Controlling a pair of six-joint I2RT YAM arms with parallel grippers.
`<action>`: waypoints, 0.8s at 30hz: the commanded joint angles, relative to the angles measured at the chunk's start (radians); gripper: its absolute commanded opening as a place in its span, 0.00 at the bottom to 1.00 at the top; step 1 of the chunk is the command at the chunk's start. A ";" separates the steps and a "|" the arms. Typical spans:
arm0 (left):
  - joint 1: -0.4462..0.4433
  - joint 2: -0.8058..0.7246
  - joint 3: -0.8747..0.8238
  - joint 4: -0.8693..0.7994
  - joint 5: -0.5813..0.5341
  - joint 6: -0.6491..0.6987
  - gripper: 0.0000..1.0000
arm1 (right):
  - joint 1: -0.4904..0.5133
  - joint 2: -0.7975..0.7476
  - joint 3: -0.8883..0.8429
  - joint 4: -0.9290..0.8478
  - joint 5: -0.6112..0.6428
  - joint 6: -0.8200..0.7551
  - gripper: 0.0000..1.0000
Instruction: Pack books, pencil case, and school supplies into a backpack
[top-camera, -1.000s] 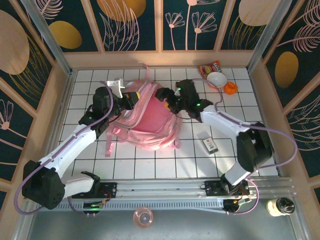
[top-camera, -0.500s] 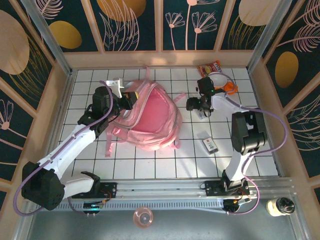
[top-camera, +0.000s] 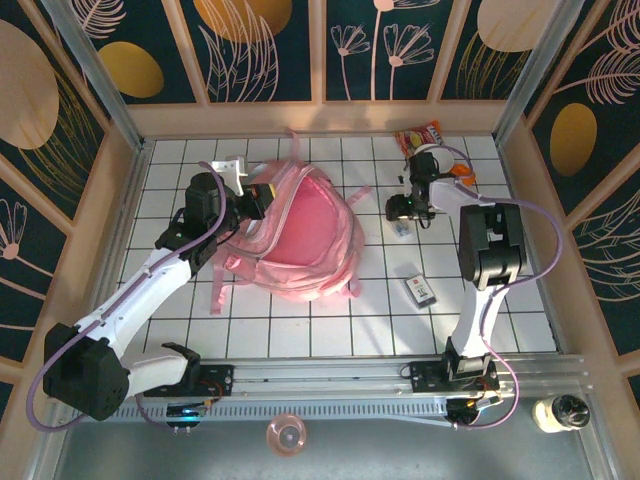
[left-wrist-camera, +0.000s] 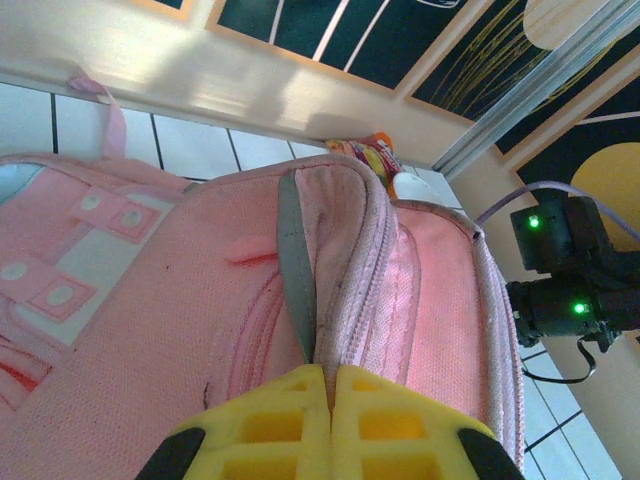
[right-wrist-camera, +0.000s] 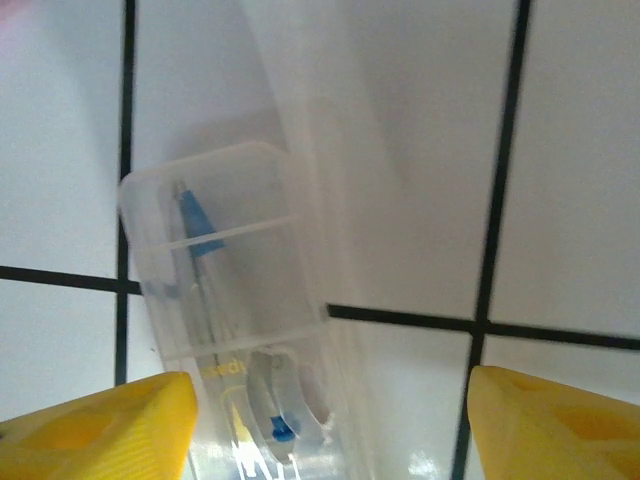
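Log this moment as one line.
left pincer: shut on backpack rim | right pincer: open, above clear case | backpack: mouth open | clear case: not packed

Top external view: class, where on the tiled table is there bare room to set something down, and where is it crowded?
Free: the wide tile band between the backpack and the front rail, and the far-left corner tiles. Crowded: the far-right corner, with the snack packet, orange object and right arm.
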 joint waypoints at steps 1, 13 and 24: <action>0.003 0.004 0.053 0.061 -0.034 0.012 0.00 | -0.004 0.060 0.016 -0.006 -0.040 -0.030 0.65; 0.003 -0.002 0.053 0.058 -0.032 0.010 0.00 | 0.002 0.025 0.016 -0.046 -0.089 0.037 0.69; 0.003 -0.012 0.053 0.065 -0.032 0.009 0.00 | 0.006 -0.016 0.039 -0.080 -0.078 0.037 0.76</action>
